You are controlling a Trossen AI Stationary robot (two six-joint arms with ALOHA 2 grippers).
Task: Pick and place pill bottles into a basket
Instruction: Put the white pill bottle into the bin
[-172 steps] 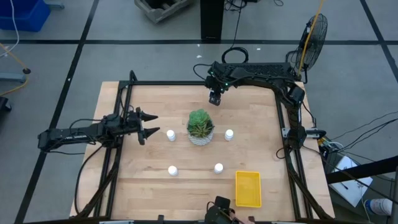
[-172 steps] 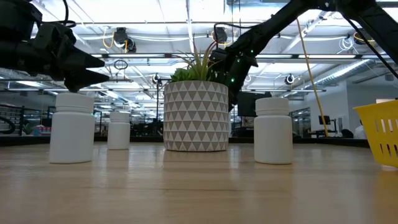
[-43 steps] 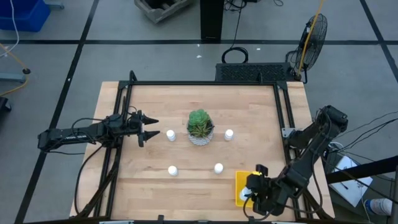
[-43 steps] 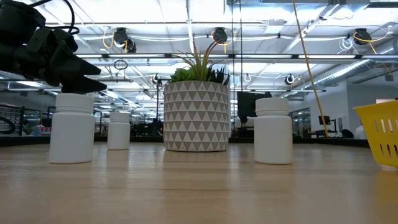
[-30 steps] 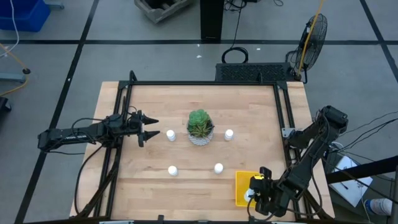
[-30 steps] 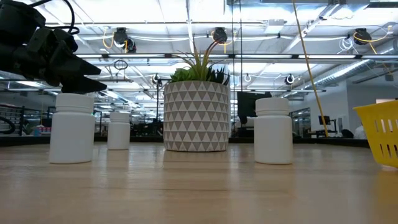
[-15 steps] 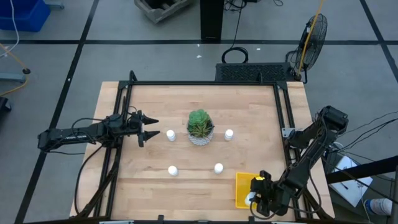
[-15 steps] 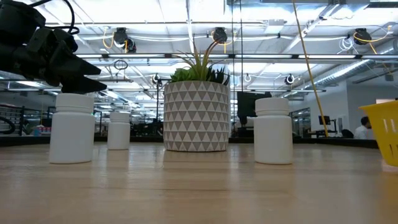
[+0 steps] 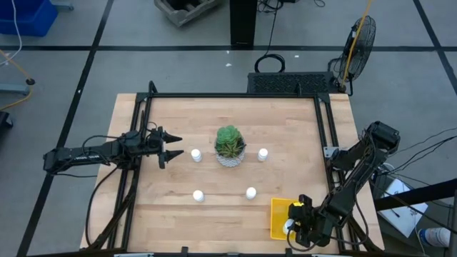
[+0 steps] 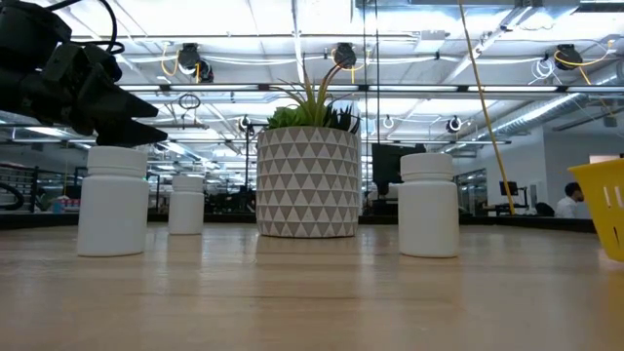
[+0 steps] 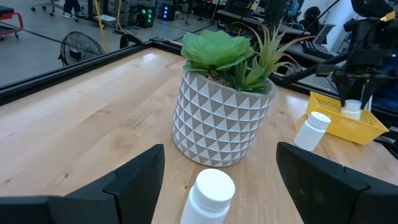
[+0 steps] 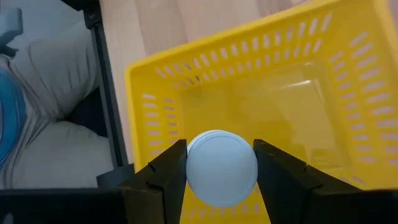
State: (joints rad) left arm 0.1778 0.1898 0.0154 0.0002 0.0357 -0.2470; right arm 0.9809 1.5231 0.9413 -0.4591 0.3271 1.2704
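Overhead view first: four pill bottles (image 9: 196,155) stand on the table (image 9: 186,118) around the plant (image 9: 230,146), and the right gripper (image 9: 294,225) hangs over the near end of the yellow basket (image 9: 278,209). The left gripper (image 9: 169,143) waits just beside one bottle, fingers spread. Against the frame 5.7 s ago, the right arm has swung from the table's far edge to the basket.

Low view: the basket (image 10: 607,210) sits further toward the picture's edge than half a second ago, so it likely slides easily.

Left wrist view: a bottle (image 11: 209,196) stands between the spread fingers, untouched.

Right wrist view: the fingers pinch a fifth bottle (image 12: 221,167) by its sides above the basket (image 12: 186,91). It looks light, stiff and smooth; gripping across the round body suits it.
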